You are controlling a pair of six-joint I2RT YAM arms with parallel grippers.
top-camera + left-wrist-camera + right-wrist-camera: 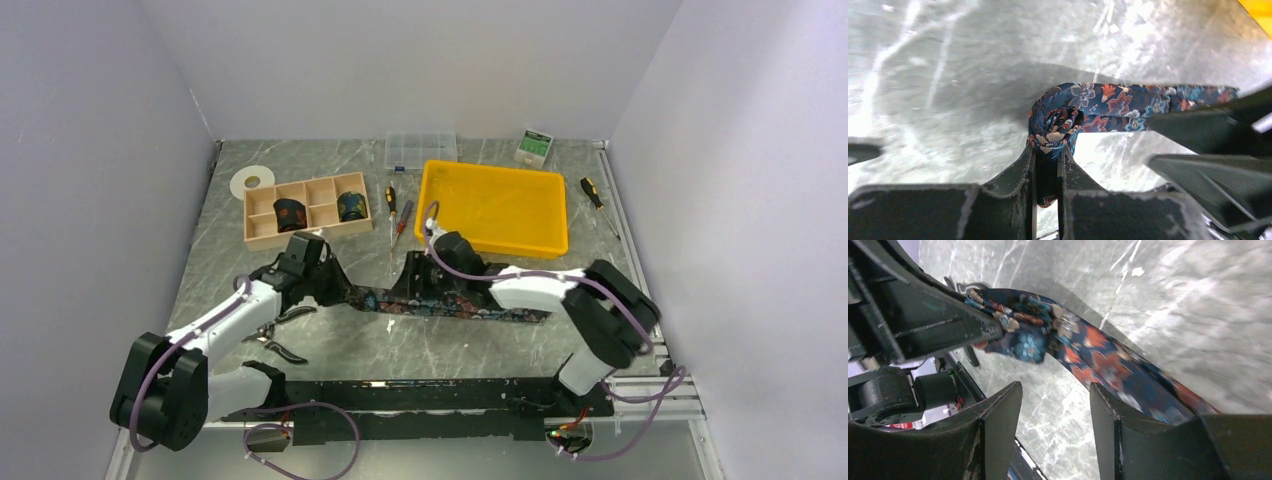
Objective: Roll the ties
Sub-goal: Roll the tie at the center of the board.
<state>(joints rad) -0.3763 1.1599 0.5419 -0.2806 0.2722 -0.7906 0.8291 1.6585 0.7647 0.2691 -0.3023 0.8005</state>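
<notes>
A dark floral tie [470, 308] lies stretched across the middle of the table. Its left end is curled into a small coil [1055, 127], and my left gripper [1048, 150] is shut on that coil; from above the left gripper [332, 285] sits at the strip's left end. The rest of the tie [1128, 102] runs off to the right. My right gripper [1055, 390] is open with only bare table between its fingers; the tie [1098, 360] passes just beyond its right finger. From above, the right gripper [417, 275] hovers over the strip's middle. Two rolled ties [290, 213] [350, 207] sit in a wooden organizer.
The wooden organizer [262, 228] stands at back left, with a white tape roll [252, 181] behind it. A yellow tray [495, 210] is at back right. Pliers [280, 345] lie near the left arm. Screwdrivers [392, 200] [592, 192], a clear box [421, 149] and a small carton [535, 147] lie at the back.
</notes>
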